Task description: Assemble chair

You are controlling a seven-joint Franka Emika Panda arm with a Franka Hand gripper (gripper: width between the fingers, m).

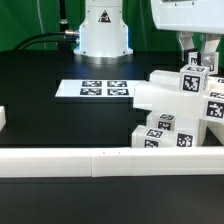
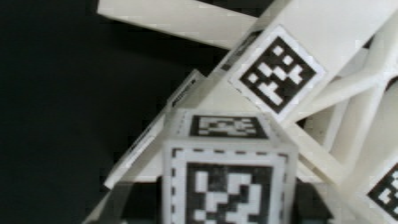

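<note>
White plastic chair parts are seen joined into a partly built chair at the exterior view's right, resting on the black table against the long low rail. The gripper is placed at the top of this stack, with its jaws set narrow around a tagged post, which appears to be held between the fingers. In the wrist view the same post is seen close up, with slanted frame bars behind it. The marker board lies flat and well apart from the work. The step in hand is judged to be the seating of a post into the frame. For the next move, the post must be released and left in place on the frame.
</note>
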